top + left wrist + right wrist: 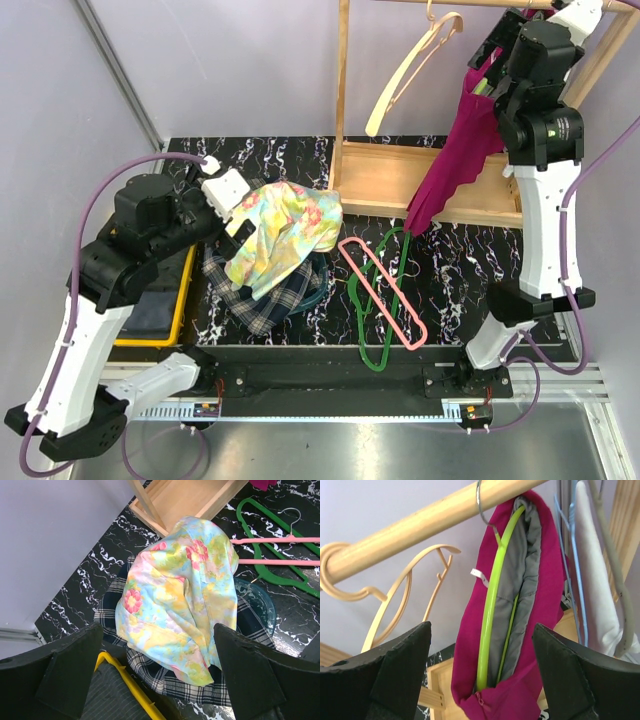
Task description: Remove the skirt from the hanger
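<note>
Plaid garment sits bunched on the table (455, 275), mostly under the floral garment (285, 235). A hanger lies flat just to its right with no cloth on it and the pink hanger (385, 295) across it, but the removal isn't done. My left claw (160, 680) hangs over the pile, jaws wide apart, empty. My right claw (480, 680) is up at the rail (420, 527), jaws apart, empty, facing the magenta garment (545, 595). The skirt still has to come off its hanger at the rail.

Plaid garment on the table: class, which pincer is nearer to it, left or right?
Left. The left pincer hangs open above the plaid garment, over the floral garment lying on it; the right pincer is up at the rail, facing the magenta garment.
</note>
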Robot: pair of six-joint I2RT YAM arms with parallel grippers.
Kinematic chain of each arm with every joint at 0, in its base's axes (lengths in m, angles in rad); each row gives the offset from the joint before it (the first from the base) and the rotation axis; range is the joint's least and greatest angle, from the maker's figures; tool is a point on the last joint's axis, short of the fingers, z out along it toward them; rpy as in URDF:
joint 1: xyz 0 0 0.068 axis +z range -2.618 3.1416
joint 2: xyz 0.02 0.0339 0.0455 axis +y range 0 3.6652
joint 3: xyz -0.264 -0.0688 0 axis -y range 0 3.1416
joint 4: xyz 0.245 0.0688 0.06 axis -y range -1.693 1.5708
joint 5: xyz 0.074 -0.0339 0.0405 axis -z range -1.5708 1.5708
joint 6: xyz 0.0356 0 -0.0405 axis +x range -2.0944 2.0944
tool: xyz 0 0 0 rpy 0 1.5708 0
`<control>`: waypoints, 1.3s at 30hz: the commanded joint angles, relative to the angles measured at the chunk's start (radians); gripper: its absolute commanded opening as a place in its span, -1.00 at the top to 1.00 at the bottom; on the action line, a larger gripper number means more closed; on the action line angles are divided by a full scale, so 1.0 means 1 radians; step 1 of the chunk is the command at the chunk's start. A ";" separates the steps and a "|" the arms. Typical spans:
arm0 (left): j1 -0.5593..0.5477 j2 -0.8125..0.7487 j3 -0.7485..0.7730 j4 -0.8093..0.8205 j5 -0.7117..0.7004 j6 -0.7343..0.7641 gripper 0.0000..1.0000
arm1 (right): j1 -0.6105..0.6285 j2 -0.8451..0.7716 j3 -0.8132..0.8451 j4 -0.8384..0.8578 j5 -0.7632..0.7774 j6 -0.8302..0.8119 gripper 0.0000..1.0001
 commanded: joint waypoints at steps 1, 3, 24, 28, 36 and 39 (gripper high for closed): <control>0.005 -0.022 0.004 0.081 -0.001 -0.031 -0.98 | -0.040 0.031 0.032 0.044 -0.005 0.002 -0.78; 0.005 -0.025 0.010 0.084 0.008 -0.038 -0.98 | -0.069 0.056 0.032 0.044 -0.028 0.027 -0.78; 0.005 -0.023 0.036 0.096 0.031 -0.072 -0.98 | -0.135 0.199 0.138 0.067 -0.117 0.091 1.00; 0.003 -0.032 0.011 0.099 0.053 -0.077 -0.98 | -0.135 0.200 0.165 0.101 -0.145 0.090 1.00; 0.005 -0.046 0.001 0.102 0.045 -0.083 -0.98 | -0.137 0.193 0.239 0.240 -0.235 0.039 1.00; 0.005 -0.048 -0.004 0.102 0.050 -0.101 -0.98 | -0.134 0.154 0.213 0.311 -0.264 0.013 1.00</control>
